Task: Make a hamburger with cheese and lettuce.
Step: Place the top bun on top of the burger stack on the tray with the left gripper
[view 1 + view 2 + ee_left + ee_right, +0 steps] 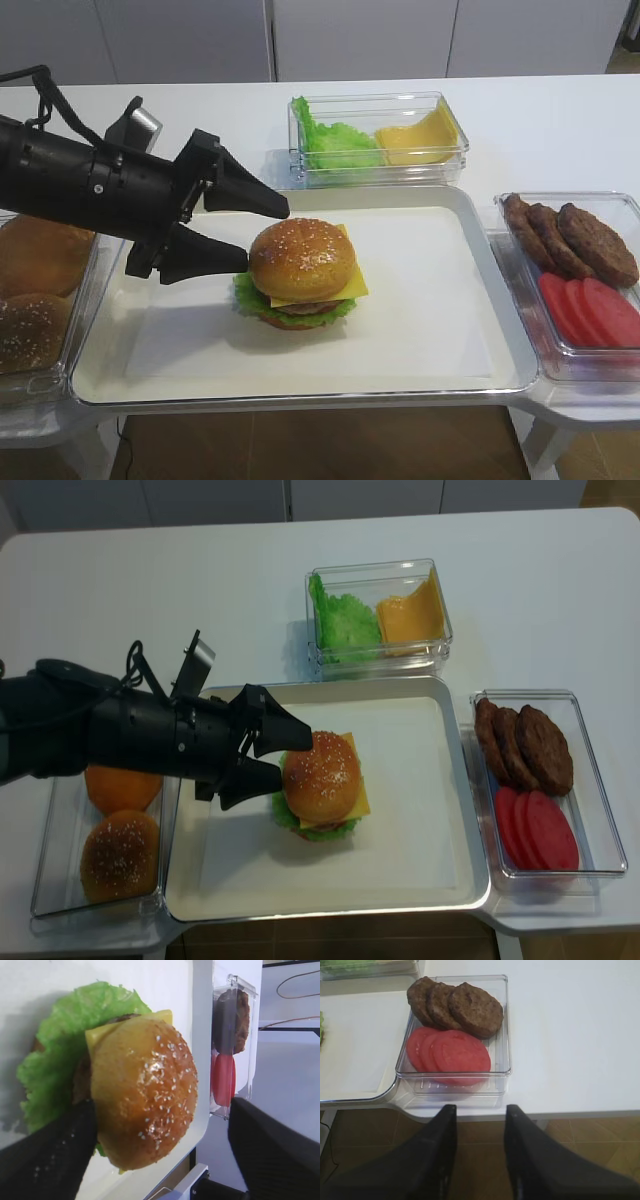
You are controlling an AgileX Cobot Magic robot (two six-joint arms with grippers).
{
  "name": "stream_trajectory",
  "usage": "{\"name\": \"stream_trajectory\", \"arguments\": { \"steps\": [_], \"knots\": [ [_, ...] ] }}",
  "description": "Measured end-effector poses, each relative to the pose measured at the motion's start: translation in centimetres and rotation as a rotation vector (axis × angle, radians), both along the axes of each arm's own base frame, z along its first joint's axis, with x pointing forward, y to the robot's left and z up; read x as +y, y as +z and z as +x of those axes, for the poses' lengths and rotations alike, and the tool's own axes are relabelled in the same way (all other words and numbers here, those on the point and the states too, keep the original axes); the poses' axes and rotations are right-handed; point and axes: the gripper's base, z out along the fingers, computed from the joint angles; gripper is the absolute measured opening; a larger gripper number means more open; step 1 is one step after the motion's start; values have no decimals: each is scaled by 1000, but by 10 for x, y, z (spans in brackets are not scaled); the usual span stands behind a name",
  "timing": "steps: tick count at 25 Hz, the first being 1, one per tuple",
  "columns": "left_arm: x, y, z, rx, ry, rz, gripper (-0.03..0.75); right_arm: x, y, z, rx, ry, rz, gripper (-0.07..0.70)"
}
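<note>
A white table [150, 570] stands before pale cabinet fronts, and on it a large white rectangular tray [420, 330] sits in front of you. Near the tray's centre rests the finished hamburger [302, 272]: a golden sesame-seeded dome on top, the thin square slice of pale yellow cheese [352, 285] with its corners poking out below, and the ruffled bright green lettuce [250, 298] fringing the base.

Your left gripper [250, 233], black and pointed, reaches in from the left with its jaws spread wide. One finger hangs above and behind the bun's left edge; the other lies low beside the bun's left flank, just beside or touching it. From the left wrist view, the bun fills the gap between the two fingers, yet the far finger stands well apart from it.

Your right gripper [480, 1115] hangs off the table's front edge with jaws apart, holding nothing, just in front of a clear plastic box of brown patties and red tomato slices [455, 1052].

Behind the tray, a clear box of loose green leaves and orange-yellow cheese [380, 140]; at the left, a clear bin of spare buns [118, 855].
</note>
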Motion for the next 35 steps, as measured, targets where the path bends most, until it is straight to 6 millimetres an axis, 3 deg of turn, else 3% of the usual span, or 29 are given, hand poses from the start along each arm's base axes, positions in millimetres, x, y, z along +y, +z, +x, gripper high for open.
{"name": "stream_trajectory", "arguments": {
  "steps": [17,26,35],
  "knots": [
    [5,3,1,-10,17,8,612,0,0,0,0,0,0,266],
    [38,52,-5,-190,109,147,604,0,0,0,0,0,0,266],
    [72,94,-43,-279,85,526,577,0,0,0,0,0,0,266]
  ]
}}
